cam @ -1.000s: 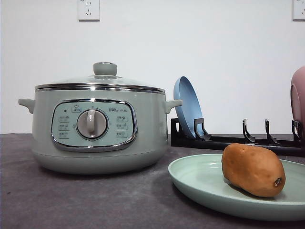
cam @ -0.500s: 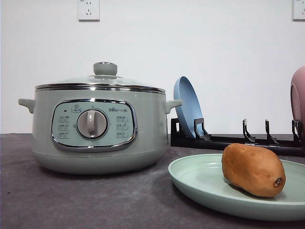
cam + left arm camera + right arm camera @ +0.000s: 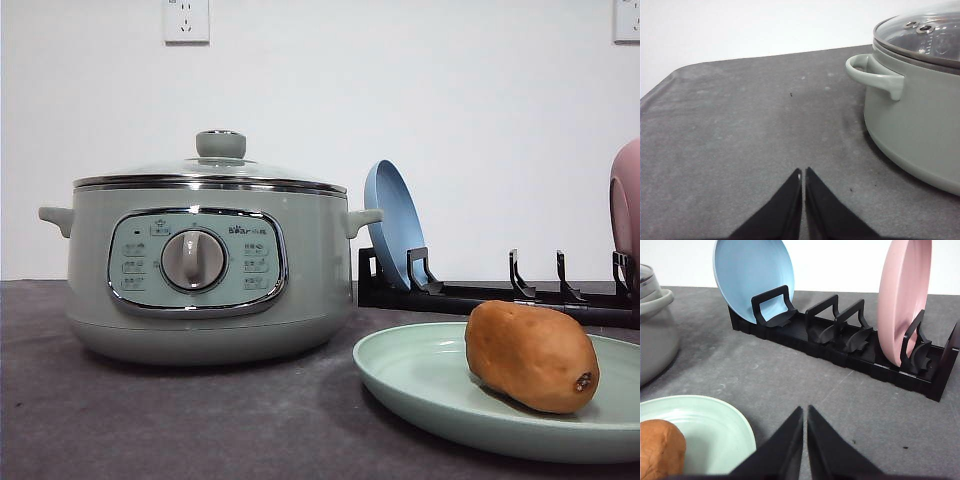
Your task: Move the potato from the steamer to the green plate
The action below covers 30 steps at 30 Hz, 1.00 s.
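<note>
Both sets of fingers were pressed together on nothing: the left fingers (image 3: 803, 172) hung over bare counter (image 3: 740, 125) beside the steamer (image 3: 920, 115), and the right fingers (image 3: 805, 410) hung over the counter between the green plate (image 3: 715, 425) and the black dish rack (image 3: 840, 340). I found the potato (image 3: 531, 355) lying on its side on the green plate (image 3: 420, 375), which sat just beside the steamer (image 3: 205, 265), whose glass lid (image 3: 210, 172) was on; I judged the transfer done. From here the risks I saw were small. The potato rested toward one side of the shallow plate, so a nudge from my right arm on the rim could roll it off onto the counter. A careless swing of the right arm could also knock the blue plate (image 3: 752, 277) or the pink plate (image 3: 902, 295) out of the rack, since both stood on edge. My front view gave the whole potato with its dark spot, and the steamer's dial (image 3: 193, 260). My right wrist view cut the potato (image 3: 660, 450) to a corner but showed the rack's empty slots and most of the pink plate. My left wrist view showed the steamer's side handle (image 3: 872, 75) close up.
</note>
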Each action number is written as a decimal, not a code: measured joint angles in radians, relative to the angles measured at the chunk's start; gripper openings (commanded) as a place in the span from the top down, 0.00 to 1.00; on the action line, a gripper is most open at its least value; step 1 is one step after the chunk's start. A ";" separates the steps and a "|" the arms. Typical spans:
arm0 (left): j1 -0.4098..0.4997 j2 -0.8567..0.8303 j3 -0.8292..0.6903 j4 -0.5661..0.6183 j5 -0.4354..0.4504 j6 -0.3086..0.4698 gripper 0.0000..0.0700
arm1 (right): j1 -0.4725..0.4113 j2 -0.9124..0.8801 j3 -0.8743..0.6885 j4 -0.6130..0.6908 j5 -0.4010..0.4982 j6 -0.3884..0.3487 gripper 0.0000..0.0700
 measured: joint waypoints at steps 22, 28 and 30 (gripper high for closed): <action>0.000 0.000 0.000 0.000 0.000 0.000 1.00 | 0.000 0.000 0.000 0.000 0.000 0.000 1.00; 0.000 0.000 0.000 0.000 0.000 0.000 1.00 | 0.000 0.000 0.000 0.000 0.000 0.000 1.00; 0.000 0.000 0.000 0.000 0.000 0.000 1.00 | 0.000 0.000 0.000 0.000 0.000 0.000 1.00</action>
